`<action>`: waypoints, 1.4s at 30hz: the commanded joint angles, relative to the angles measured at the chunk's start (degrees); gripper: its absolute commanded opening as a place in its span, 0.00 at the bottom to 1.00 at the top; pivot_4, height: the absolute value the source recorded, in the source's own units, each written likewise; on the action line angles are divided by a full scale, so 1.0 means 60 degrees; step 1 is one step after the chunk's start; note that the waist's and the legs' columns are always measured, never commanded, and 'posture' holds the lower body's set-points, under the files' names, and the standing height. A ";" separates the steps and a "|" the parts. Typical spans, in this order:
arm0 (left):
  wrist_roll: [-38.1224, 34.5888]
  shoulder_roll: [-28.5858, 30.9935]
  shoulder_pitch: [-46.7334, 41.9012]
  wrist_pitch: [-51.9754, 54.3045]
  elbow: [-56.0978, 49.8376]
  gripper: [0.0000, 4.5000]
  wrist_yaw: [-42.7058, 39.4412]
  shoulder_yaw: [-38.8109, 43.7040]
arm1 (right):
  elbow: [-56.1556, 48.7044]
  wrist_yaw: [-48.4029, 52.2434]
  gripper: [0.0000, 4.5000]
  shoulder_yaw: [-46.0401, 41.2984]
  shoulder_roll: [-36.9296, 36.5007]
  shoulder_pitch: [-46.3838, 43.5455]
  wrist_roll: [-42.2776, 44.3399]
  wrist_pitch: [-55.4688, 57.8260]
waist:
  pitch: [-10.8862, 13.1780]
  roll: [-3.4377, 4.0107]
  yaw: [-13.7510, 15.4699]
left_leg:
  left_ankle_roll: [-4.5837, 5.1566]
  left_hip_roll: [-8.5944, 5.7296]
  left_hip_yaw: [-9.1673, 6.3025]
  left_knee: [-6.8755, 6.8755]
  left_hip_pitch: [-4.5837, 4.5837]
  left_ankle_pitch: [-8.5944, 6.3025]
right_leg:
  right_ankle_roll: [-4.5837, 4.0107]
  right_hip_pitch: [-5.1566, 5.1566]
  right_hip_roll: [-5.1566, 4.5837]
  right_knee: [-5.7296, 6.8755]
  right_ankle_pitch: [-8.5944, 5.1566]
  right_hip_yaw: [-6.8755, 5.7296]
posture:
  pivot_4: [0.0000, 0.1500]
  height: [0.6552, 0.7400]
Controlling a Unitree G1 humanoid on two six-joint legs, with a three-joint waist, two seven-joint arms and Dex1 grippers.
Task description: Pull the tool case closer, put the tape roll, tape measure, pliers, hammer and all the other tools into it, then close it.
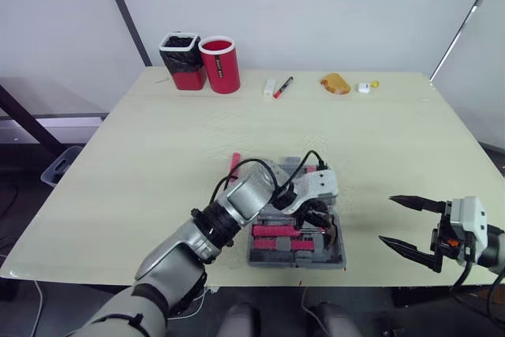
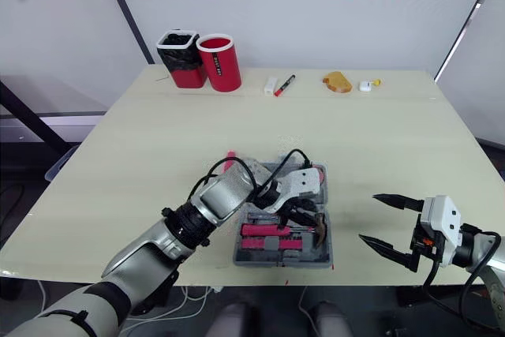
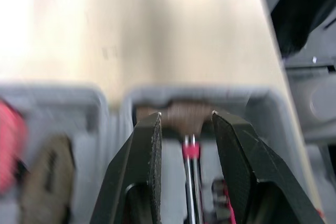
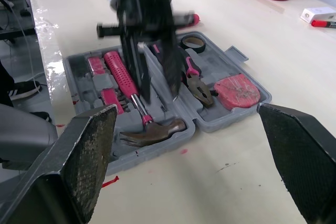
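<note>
The grey tool case (image 1: 341,261) lies open near the table's front edge. Its near half holds the hammer (image 4: 152,129) with its red handle and other red-handled tools. The other half holds the pliers (image 4: 197,85), the black tape roll (image 4: 192,41) and the red tape measure (image 4: 236,91). My left gripper (image 3: 186,114) hovers low over the case, open, its fingers on either side of the hammer's shaft (image 3: 189,182) just behind the head. My right gripper (image 1: 387,219) stands open to the right of the case, by the front edge, holding nothing.
A red-handled tool (image 1: 233,165) lies on the table just beyond the case's far left corner. Along the back edge stand a black-and-red cup (image 1: 183,61) and a red cup (image 1: 220,65), with a marker (image 1: 282,87), a white block (image 1: 270,87) and an orange object (image 1: 335,83).
</note>
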 commanded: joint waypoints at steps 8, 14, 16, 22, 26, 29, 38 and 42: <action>-0.1913 0.1024 0.1249 -0.2706 0.1020 0.36 -0.1753 0.2392 | -0.0060 0.0051 1.00 -0.0130 0.0115 -0.0038 0.0131 -0.0232 | -0.0002 0.0004 -0.0056 | 0.0000 0.0002 -0.0001 0.0000 0.0002 0.0000 | -0.0001 0.0000 0.0001 0.0003 0.0001 -0.0002 | 1.00 1.00; -0.2013 0.1623 0.1882 -0.3315 0.1180 0.03 -0.2485 0.2649 | 0.0049 0.0118 1.00 -0.0093 0.0164 -0.0090 0.0106 -0.0296 | -0.0002 0.0005 -0.0036 | 0.0000 0.0000 0.0002 0.0001 0.0000 0.0000 | 0.0001 0.0002 -0.0003 0.0000 0.0001 -0.0001 | 1.00 1.00; -0.2058 0.1690 0.2052 -0.3472 0.1176 0.03 -0.2666 0.2647 | 0.0087 0.0156 1.00 -0.0091 0.0173 -0.0101 0.0103 -0.0325 | -0.0002 0.0005 -0.0038 | 0.0000 0.0001 0.0002 0.0001 0.0001 0.0000 | 0.0000 0.0001 -0.0002 0.0002 0.0001 -0.0002 | 1.00 1.00; -0.1487 0.1708 0.2231 -0.4496 0.1724 0.03 -0.2631 0.2411 | 0.0169 0.0309 1.00 -0.0086 0.0185 -0.0190 0.0155 -0.0360 | -0.0002 0.0005 -0.0017 | 0.0000 0.0001 0.0001 0.0003 0.0001 0.0000 | 0.0000 0.0002 -0.0002 0.0003 0.0002 -0.0004 | 1.00 1.00; -0.1029 0.1596 0.2310 -0.5210 0.2241 0.03 -0.2475 0.2225 | 0.0264 0.0388 1.00 -0.0125 0.0131 -0.0266 0.0167 -0.0346 | -0.0003 0.0005 -0.0017 | 0.0000 0.0001 0.0001 0.0002 0.0002 0.0000 | 0.0000 0.0002 -0.0001 0.0003 0.0001 -0.0004 | 1.00 1.00; -0.0732 0.1243 0.2489 -0.5444 0.2793 0.03 -0.2228 0.2083 | 0.0332 0.0436 1.00 -0.0123 0.0122 -0.0342 0.0152 -0.0345 | -0.0004 0.0008 -0.0017 | 0.0000 0.0001 0.0002 0.0002 0.0002 0.0000 | 0.0000 0.0002 -0.0001 0.0003 0.0002 -0.0003 | 1.00 1.00; 0.0293 0.1040 0.2597 -0.6629 0.3934 0.03 -0.1527 0.1822 | 0.0294 0.0508 1.00 -0.0166 0.0105 -0.0325 0.0150 -0.0298 | -0.0013 0.0018 0.0005 | 0.0001 0.0001 0.0001 0.0002 0.0016 0.0000 | 0.0000 0.0012 -0.0002 0.0004 0.0003 -0.0004 | 1.00 1.00; -0.0110 0.0986 0.2731 -0.6642 0.3421 0.03 -0.1288 0.2286 | 0.0222 0.0392 1.00 -0.0174 0.0213 -0.0235 0.0160 -0.0305 | -0.0015 0.0020 0.0003 | 0.0001 0.0001 0.0001 0.0004 0.0023 0.0001 | 0.0002 0.0017 -0.0002 0.0006 0.0004 -0.0004 | 1.00 1.00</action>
